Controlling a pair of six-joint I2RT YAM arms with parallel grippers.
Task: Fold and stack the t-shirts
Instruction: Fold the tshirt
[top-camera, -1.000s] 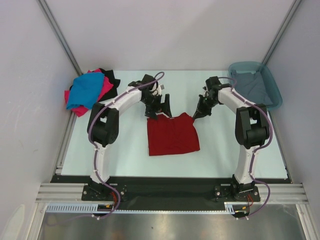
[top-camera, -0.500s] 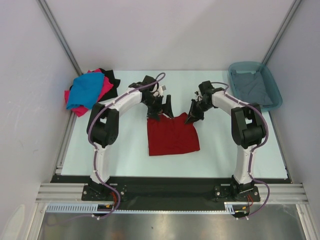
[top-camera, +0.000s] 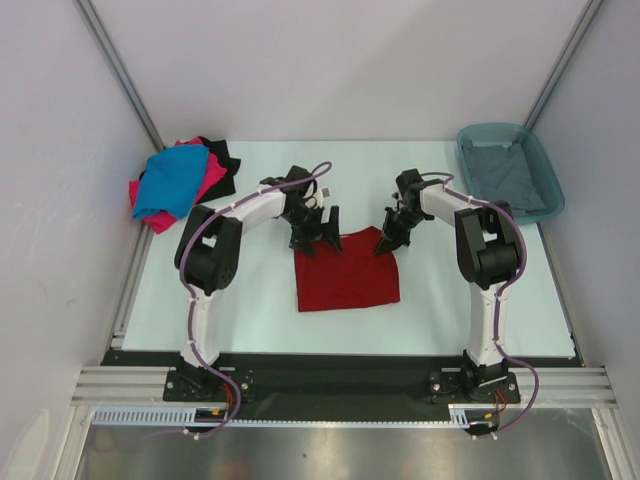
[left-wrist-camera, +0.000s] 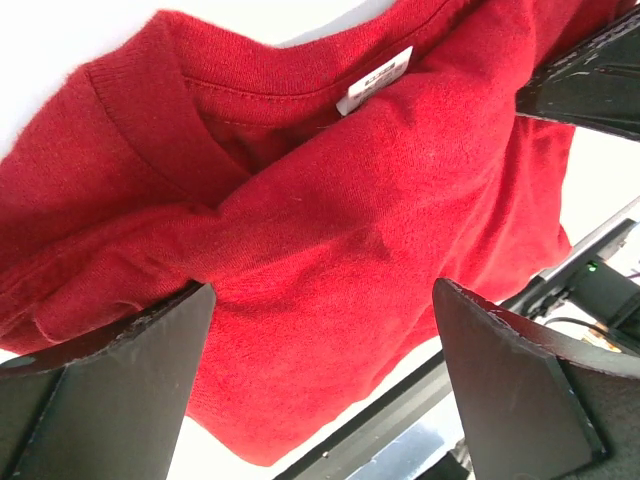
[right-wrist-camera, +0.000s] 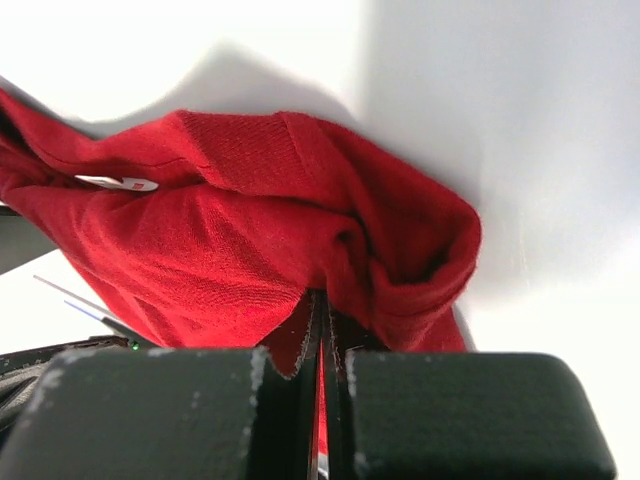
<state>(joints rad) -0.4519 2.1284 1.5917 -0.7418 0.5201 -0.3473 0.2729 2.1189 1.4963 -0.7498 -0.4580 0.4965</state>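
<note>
Top view, near to far: dark red t-shirt (top-camera: 346, 275) lies folded flat at table (top-camera: 250, 310) centre, bare tabletop at its 6, 9 and 3 o'clock. Folded outline is nearly square, a bit wider along 9–3 than deep. Collar edge points to 12, folded bottom edge to 6, and the white neck label (left-wrist-camera: 374, 80) shows inside the collar. Left gripper (top-camera: 318, 242) sits over the shirt's 11 o'clock edge, jaws spread wide with cloth between the fingers, not pinched. Right gripper (top-camera: 383, 246) is at the shirt's 1 o'clock corner, jaws shut and empty, fingertips pressing on the red cloth, which puckers up around the fingers. Both forearms angle in from the sides, so that far edge is partly covered. Further back, at 10 o'clock: loose pile with blue t-shirt (top-camera: 172, 178) on top of pink t-shirt (top-camera: 208, 180) and black t-shirt (top-camera: 222, 158). At 2 o'clock: teal tub (top-camera: 548, 178) holding grey t-shirt (top-camera: 505, 172), well apart from the red one.
</note>
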